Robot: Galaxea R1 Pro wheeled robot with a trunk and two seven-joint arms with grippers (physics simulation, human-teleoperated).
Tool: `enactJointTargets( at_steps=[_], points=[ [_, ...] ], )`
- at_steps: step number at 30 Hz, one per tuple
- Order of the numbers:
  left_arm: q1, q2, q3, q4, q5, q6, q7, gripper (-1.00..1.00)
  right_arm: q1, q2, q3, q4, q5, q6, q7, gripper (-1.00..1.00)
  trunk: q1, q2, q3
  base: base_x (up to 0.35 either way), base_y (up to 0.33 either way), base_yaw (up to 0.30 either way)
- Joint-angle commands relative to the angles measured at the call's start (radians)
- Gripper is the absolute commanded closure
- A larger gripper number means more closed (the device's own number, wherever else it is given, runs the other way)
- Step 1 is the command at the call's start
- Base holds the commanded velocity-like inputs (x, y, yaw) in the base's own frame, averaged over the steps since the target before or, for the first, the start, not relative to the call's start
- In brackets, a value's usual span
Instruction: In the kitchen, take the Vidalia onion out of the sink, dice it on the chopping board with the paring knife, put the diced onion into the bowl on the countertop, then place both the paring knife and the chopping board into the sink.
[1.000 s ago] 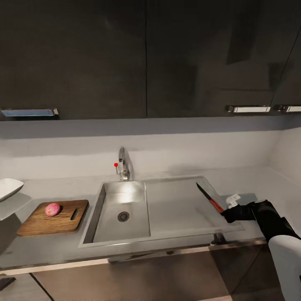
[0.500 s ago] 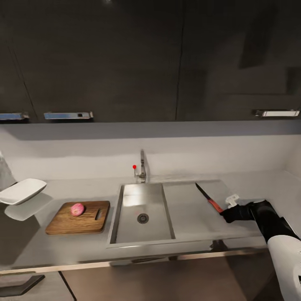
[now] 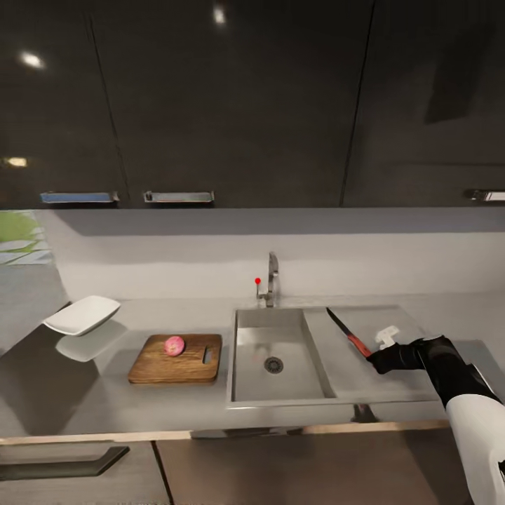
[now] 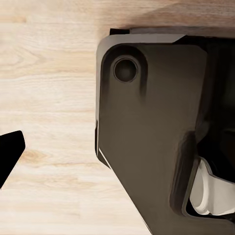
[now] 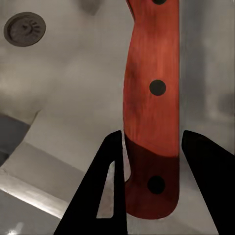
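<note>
One hand [image 3: 375, 359], the right, is clenched on the paring knife [image 3: 347, 336]; the black fingers [image 5: 110, 186] bracket the butt end of the red handle, which carries three dark rivets in the right wrist view. From the grip the dark blade runs forward and away from the robot, its point held above the flat drainboard [image 3: 365, 330] of the sink [image 3: 280, 379]. Directly beneath the hand lies the same drainboard. Toward the robot's left of the hand sits the steel basin with its round drain [image 3: 273, 364]; the same drain shows past the handle in the right wrist view. Behind the basin, farther from the hand, the chrome faucet [image 3: 271, 280] stands upright with a red dot on its lever. Beyond the basin, well apart from the hand, the chopping board [image 3: 179, 361] lies flat on the counter with its slot handle toward the sink. The Vidalia onion [image 3: 174, 344] rests whole on the board's far half. Farthest from the hand, the white bowl [image 3: 81, 315] sits tilted at the counter's left end. Dark wall cabinets [image 3: 238, 105] hang above. The left wrist view shows a dark robot part [image 4: 156, 127] over pale wood flooring [image 4: 49, 98]; whether the left hand is released or clenched cannot be told.
</note>
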Motion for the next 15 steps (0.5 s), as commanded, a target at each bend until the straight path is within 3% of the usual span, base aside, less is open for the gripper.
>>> enactJointTargets(
  at_steps=[1, 15],
  points=[
    [-0.001, 0.0, -0.008, 0.002, 0.01, 0.001, -0.001, -1.0, -0.001, 0.001, -0.004, -0.001, 0.004, 0.007, 0.006, 1.0, 0.0, -0.001, 0.001, -0.094, 0.299, 0.089],
    [-0.001, 0.0, -0.008, 0.001, 0.01, 0.001, -0.001, -1.0, -0.001, 0.002, -0.004, 0.0, 0.004, 0.007, 0.005, 1.0, 0.0, -0.001, 0.023, -0.081, 0.299, 0.097]
  ],
)
